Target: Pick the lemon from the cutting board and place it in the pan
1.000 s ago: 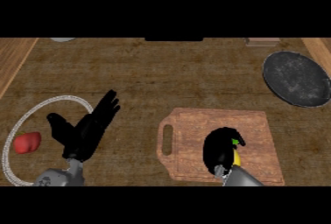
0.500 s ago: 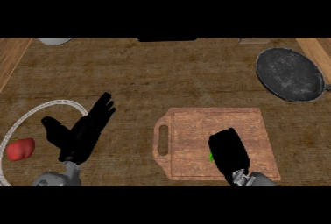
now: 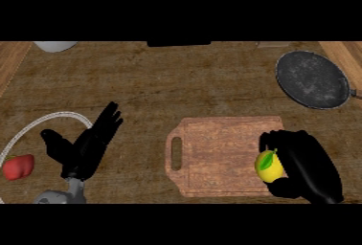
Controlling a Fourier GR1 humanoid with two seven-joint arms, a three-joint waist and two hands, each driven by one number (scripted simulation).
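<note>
My right hand sits at the right edge of the board, fingers and thumb curled round the lemon, which shows yellow with a green leaf on the hand's left side. The lemon is over the board's right edge; I cannot tell whether it still touches the wood. The pan lies up and to the right of the board, well apart from it, dark and round. My left hand rests left of the board, fingers straight and spread, thumb out, holding nothing. Further left of the board a white rope-like ring lies on the table, with a red thing inside it.
</note>
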